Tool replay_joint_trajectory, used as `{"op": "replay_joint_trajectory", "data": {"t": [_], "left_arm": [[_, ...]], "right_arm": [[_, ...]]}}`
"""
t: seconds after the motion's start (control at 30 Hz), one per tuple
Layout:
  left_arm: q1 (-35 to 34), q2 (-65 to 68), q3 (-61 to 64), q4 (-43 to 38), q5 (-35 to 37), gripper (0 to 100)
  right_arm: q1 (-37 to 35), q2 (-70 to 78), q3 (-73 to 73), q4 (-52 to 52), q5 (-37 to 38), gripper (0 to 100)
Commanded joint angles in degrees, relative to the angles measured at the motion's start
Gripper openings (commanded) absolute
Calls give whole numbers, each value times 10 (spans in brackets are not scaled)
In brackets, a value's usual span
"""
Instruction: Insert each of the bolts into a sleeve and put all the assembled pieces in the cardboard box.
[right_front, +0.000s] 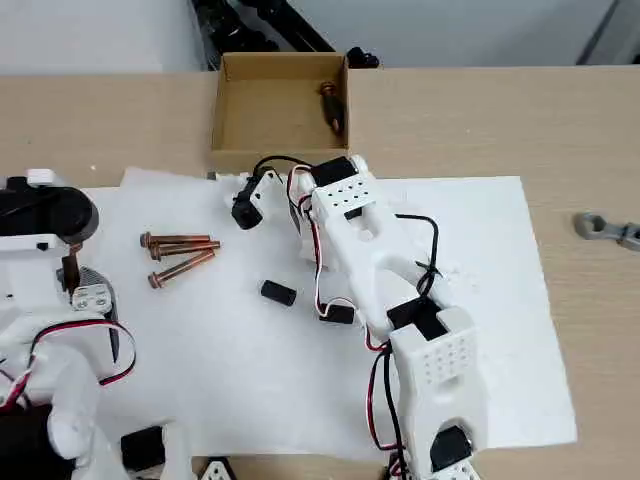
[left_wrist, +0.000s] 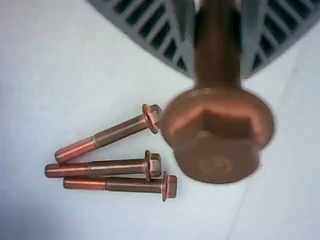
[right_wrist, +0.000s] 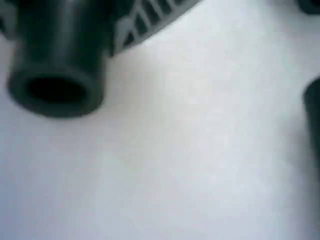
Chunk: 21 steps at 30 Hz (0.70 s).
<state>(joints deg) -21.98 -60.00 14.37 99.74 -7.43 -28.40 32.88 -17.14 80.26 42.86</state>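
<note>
- Copper-coloured flanged bolt (left_wrist: 217, 135): the left jaws are clenched on its shank, so the hexagonal head stands free. Its threaded end is hidden from us.
- Black cylindrical plastic sleeve (right_wrist: 55, 85): the right jaws grasp it by the body and its open bore is exposed. We judge that this is so the bolt can be fed in.
- Three loose bolts (right_front: 180, 250) lie close together on the white paper sheet (right_front: 480, 300), near the left arm (right_front: 50, 330). Two spare sleeves (right_front: 278, 293) lie just beside the right arm (right_front: 370, 240). We take them for stock waiting its turn, each kind near the arm that holds that kind now.
- Brown cardboard box (right_front: 228, 110): it sits on the wooden table (right_front: 500, 120) at the sheet's far edge. One assembled piece (right_front: 331, 105) lies against a side wall, so we judge the task is about a quarter done.
- Pose: the left arm is folded at the sheet's left edge, with its jaws apart from the loose bolts. The right arm is stretched across the sheet, with its jaws just short of the box.
- The held bolt and held sleeve are well apart, so we judge that bringing them together comes next.
</note>
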Motion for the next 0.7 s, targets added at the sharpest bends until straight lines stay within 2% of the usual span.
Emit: {"op": "replay_joint_trajectory", "data": {"t": [0.0,0.37,0.67], "left_arm": [[-2,-5,-1,-6,2,7],[0,-5,-1,-11,4,6],[0,-5,64,-99,4,6]], "right_arm": [[-9,-24,1,7,-12,14],[0,-251,1,40,-73,14],[-1,-526,4,44,-137,3]]}}
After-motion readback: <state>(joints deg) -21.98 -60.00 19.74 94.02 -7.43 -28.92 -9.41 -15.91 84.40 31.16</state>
